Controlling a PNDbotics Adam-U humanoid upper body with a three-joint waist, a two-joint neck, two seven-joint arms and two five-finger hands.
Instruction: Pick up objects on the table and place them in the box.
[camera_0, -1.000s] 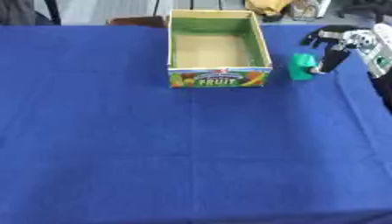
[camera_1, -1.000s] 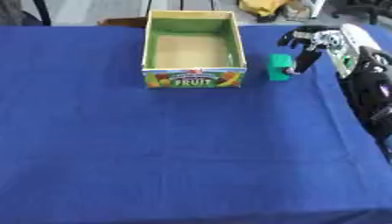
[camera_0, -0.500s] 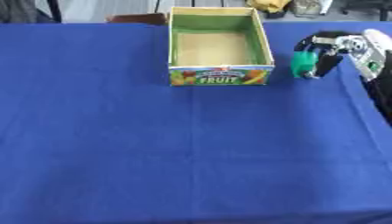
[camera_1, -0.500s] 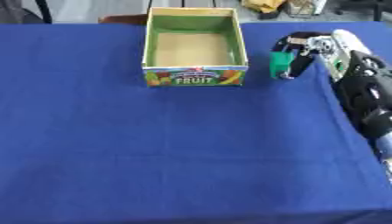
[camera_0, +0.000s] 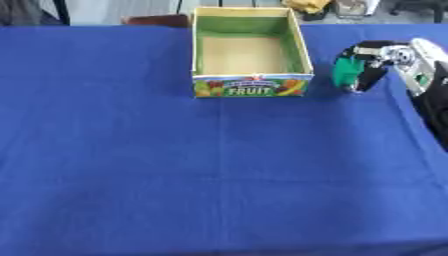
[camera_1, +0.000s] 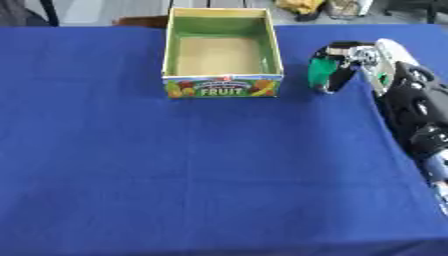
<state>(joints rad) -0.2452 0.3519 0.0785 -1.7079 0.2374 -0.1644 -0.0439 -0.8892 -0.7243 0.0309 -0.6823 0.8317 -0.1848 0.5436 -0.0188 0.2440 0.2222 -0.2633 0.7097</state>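
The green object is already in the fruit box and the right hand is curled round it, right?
Not quite. The green object is not in the box; it is outside, to the box's right, over the blue cloth. The right hand is curled round it, as the right eye view shows.

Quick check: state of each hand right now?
Left hand: not in view.
Right hand: fingers curled round the green object, to the right of the fruit box.
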